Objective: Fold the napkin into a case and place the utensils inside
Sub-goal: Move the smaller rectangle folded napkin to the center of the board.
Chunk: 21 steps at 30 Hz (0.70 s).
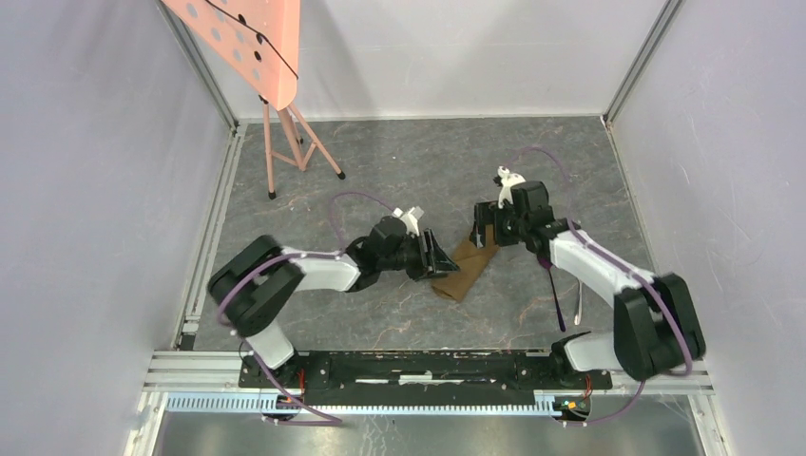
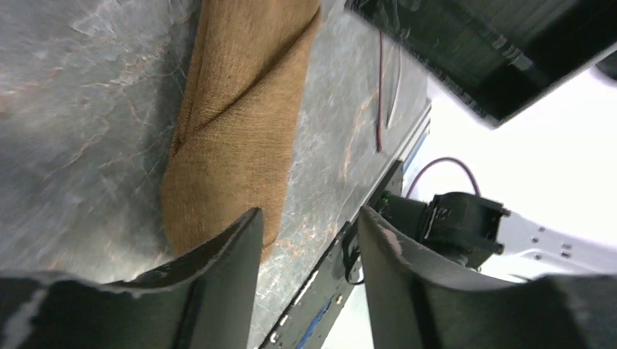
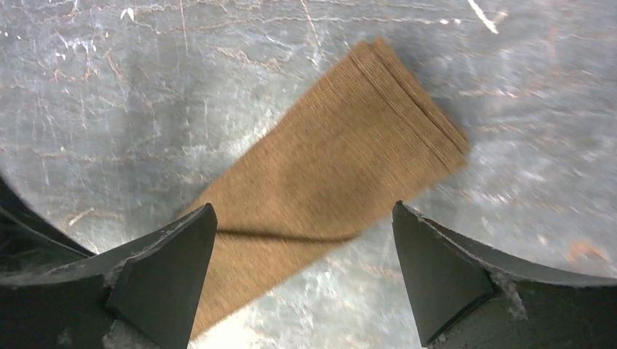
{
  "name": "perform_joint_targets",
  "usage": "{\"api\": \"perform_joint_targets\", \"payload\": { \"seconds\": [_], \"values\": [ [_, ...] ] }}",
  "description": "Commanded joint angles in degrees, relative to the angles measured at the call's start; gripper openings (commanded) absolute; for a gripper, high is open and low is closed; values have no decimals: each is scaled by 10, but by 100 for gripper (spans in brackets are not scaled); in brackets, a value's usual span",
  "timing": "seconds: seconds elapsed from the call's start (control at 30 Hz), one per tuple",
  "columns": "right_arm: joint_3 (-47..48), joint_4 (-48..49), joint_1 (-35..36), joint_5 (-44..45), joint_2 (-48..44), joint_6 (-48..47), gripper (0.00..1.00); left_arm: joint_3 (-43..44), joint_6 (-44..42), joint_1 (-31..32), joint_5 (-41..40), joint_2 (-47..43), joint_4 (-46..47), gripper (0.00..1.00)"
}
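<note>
Right hand [image 3: 303, 211] hovers wide open over the folded napkin [image 3: 342, 145] on the tabletop [image 3: 109, 87]. The left hand [image 2: 309, 222], jaws parted and empty, tilts low beside its other end. I see the utensils [image 1: 557, 302] partly hidden beneath the right arm.

A: What colour is the napkin [image 1: 463, 266]?
B: Plain tan-brown, finely woven, no print. The table [image 1: 399, 161] is grey like marble, with pale and rusty veins.
A: The cutlery at 4 o'clock from it?
B: 1 purple utensil [image 1: 556, 299], dark, and 1 silvery utensil [image 1: 578, 304].
A: At 11 o'clock?
B: A salmon-pink stand [image 1: 249, 43], its board spotted pale and dark. The left gripper [image 1: 435, 256] and right gripper [image 1: 481, 235] are black.
</note>
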<state>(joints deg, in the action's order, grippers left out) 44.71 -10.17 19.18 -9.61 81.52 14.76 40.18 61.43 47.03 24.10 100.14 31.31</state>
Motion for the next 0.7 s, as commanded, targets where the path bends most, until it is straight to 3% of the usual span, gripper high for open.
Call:
{"api": "perform_joint_targets", "payload": {
  "seconds": [0.0, 0.1, 0.27, 0.4, 0.53, 0.67],
  "values": [
    [-48, -35, 14, 53, -91, 23, 98, 2, -93, -7, -102, -140, -143, 64],
    [-70, -33, 74, 91, -112, 74, 98, 3, -162, -8, -146, -207, -234, 69],
    [-56, -102, 151, 217, -88, 263, 98, 18, -244, -17, -212, -324, -391, 71],
    [-21, -188, 208, 322, -67, 390, 98, 15, -261, -18, -232, -419, -440, 73],
    [23, -229, 233, 327, -10, 452, 98, 3, -266, -18, -235, -478, -463, 73],
    [27, -210, 250, 325, 21, 484, 98, -13, -269, -18, -236, -514, -478, 74]
  ]
}}
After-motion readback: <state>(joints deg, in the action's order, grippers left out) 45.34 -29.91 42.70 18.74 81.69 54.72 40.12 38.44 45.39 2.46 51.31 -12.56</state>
